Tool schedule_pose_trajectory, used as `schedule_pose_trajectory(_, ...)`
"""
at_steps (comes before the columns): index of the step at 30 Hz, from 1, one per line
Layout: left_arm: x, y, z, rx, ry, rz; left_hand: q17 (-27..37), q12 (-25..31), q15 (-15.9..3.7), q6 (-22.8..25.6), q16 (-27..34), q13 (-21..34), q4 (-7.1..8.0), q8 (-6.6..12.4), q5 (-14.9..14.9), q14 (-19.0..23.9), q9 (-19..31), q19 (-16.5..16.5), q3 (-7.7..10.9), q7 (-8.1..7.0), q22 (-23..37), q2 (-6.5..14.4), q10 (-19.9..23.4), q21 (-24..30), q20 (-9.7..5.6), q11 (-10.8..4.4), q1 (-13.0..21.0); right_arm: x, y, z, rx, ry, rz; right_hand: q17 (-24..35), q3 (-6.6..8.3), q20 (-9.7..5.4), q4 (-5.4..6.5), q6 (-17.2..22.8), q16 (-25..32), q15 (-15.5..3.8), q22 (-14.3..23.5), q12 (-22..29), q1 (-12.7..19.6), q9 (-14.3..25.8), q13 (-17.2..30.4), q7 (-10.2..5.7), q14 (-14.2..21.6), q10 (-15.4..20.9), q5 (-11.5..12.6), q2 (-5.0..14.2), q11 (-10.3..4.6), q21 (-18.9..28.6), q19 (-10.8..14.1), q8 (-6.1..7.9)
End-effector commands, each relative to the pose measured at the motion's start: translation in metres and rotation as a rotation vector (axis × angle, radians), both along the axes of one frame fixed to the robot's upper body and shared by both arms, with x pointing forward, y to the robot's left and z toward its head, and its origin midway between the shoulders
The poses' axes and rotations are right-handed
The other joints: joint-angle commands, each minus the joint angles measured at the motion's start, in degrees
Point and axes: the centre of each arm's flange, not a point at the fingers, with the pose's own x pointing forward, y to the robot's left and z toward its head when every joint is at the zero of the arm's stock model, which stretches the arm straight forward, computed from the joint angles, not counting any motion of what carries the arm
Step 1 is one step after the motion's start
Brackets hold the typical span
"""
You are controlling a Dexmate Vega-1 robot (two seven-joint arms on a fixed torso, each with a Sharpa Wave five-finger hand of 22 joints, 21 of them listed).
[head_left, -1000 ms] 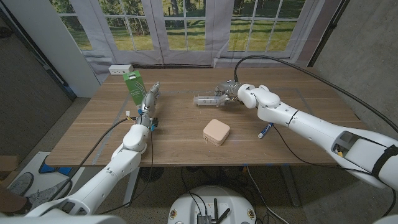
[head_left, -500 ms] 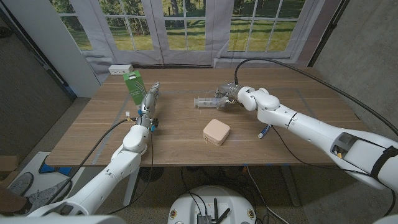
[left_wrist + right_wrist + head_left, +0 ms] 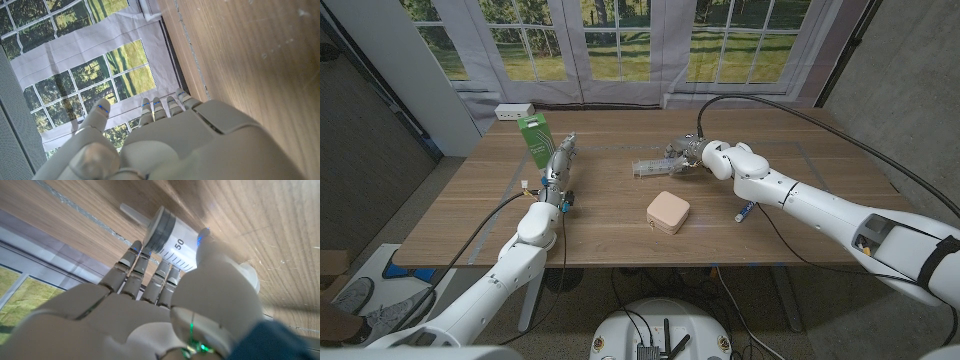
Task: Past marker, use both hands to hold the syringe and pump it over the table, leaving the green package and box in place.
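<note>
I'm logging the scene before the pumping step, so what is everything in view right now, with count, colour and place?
syringe: one, clear with a grey plunger seal, far middle of the table, in the right hand's grip.
green package: one, green, upright at the far left, just beyond the left hand.
box: one, pale pink, middle of the table.
marker: one, blue and white, lying right of the box.
power strip: one, white, far left edge.
table: one, wooden.
left hand: one, white, empty, fingers extended near the package.
right hand: one, white, holds the syringe.
</note>
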Motion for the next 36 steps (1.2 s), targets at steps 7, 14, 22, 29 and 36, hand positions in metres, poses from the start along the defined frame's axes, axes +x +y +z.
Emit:
schedule_pose_trajectory(7, -0.006, 0.004, -0.004, -0.011, -0.005, 0.003, 0.1, 0.4, -2.31, 0.9, 0.3, 0.1, 0.15, 0.29, 0.2, 0.5, 0.0, 0.3, 0.57, -0.06, 0.1, 3.9, 0.8, 0.0, -3.64, -0.23, 0.3, -0.004, 0.003, -0.001, -0.032, 0.053, -0.030, 1.5, -1.55, 0.77, 0.05, -4.0, -1.3, -7.70, 0.3, -1.1, -1.4, 0.3, 0.4, -1.59, -5.1, -5.8, -0.3, 0.12, 0.78, -0.5, -1.7, -3.35)
schedule_pose_trajectory(14, -0.007, 0.005, -0.006, -0.012, -0.005, 0.002, 0.2, 0.5, -2.19, 1.0, 0.3, 0.1, 0.28, 0.29, 0.2, 0.6, 0.0, 0.5, 0.67, -0.04, 0.1, 4.0, 0.9, 0.0, -3.58, -0.09, 0.2, -0.006, 0.004, 0.000, -0.055, 0.079, -0.034, 1.8, -1.97, 2.10, -0.21, -7.0, -2.5, -5.22, 0.3, -1.8, -1.6, 0.5, 0.2, -1.58, -8.4, -10.7, -0.6, -0.55, 2.57, -0.6, -2.5, -5.03)
schedule_pose_trajectory(22, -0.008, 0.006, -0.005, -0.012, -0.008, 0.002, 0.2, 0.5, -2.08, 1.1, 0.4, 0.1, 0.41, 0.30, 0.2, 0.8, 0.0, 0.6, 0.80, -0.06, 0.1, 4.1, 1.0, 0.0, -3.51, -0.13, 0.2, -0.010, 0.006, 0.003, -0.084, 0.105, -0.038, 2.1, -2.44, 3.94, -0.35, -11.7, -4.0, -2.77, 0.3, -1.8, -1.8, 0.6, 0.1, -1.54, -12.2, -16.2, -1.0, -1.67, 4.08, -0.8, -4.7, -7.32)
schedule_pose_trajectory(29, -0.009, 0.006, -0.005, -0.014, -0.009, 0.001, 0.2, 0.5, -1.98, 1.3, 0.5, 0.1, 0.72, 0.33, 0.2, 1.1, 0.0, 0.7, 0.86, -0.06, 0.1, 4.1, 1.1, 0.0, -3.38, -0.13, 0.0, -0.013, 0.007, 0.009, -0.103, 0.144, -0.034, 2.3, -2.52, 4.93, -0.42, -17.1, -5.8, -0.80, 0.3, -2.1, -1.8, 0.5, -0.4, -1.51, -16.1, -23.3, -1.3, -2.55, 5.47, -0.9, -6.7, -9.81)
schedule_pose_trajectory(36, -0.009, 0.006, -0.006, -0.013, -0.007, -0.002, 0.2, 0.5, -1.94, 1.4, 0.4, 0.1, 0.90, 0.32, 0.2, 1.1, 0.0, 0.8, 0.94, -0.12, 0.1, 4.1, 1.2, 0.0, -3.39, -0.17, -0.1, -0.017, 0.007, 0.014, -0.113, 0.182, -0.030, 2.2, -2.67, 6.57, -0.30, -21.7, -7.3, 0.75, 0.3, -1.7, -2.3, 0.5, -0.7, -1.47, -18.8, -26.8, -1.3, -3.46, 6.12, -1.0, -9.3, -11.37)
